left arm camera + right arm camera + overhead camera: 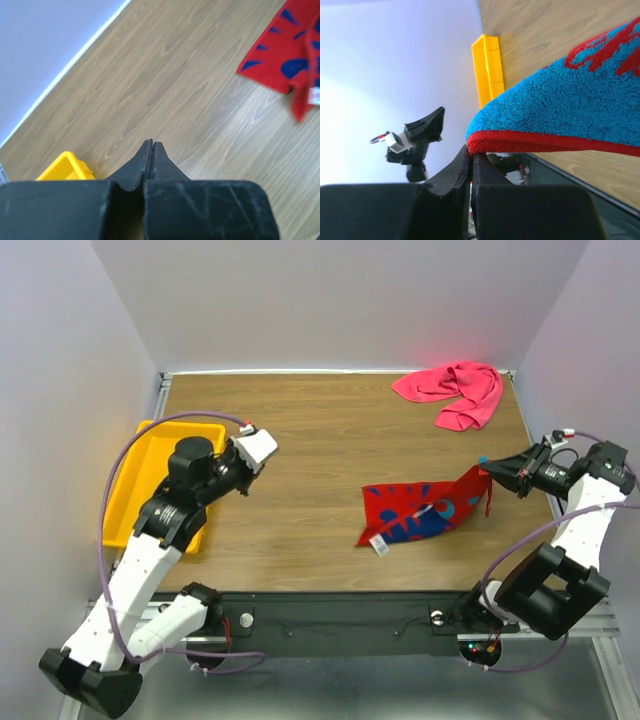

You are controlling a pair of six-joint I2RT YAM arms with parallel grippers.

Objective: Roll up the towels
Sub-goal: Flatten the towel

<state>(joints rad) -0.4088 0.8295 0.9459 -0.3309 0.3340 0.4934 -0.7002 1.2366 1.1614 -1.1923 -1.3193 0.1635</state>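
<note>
The patterned red and blue towel (420, 512) lies on the wooden table right of centre, with a white label at its near left corner. Its right corner is lifted off the table, and my right gripper (487, 468) is shut on it. In the right wrist view the teal, red-hemmed edge of this towel (560, 105) sits pinched at the fingertips of the right gripper (472, 150). The plain pink towel (455, 390) lies crumpled at the far right corner. My left gripper (151, 142) is shut and empty over bare wood, well left of the patterned towel (290, 55).
A yellow tray (135, 490) sits at the table's left edge, just beside and behind the left gripper (255, 462). White walls close in the table on the left, back and right. The arm bases stand along the near edge.
</note>
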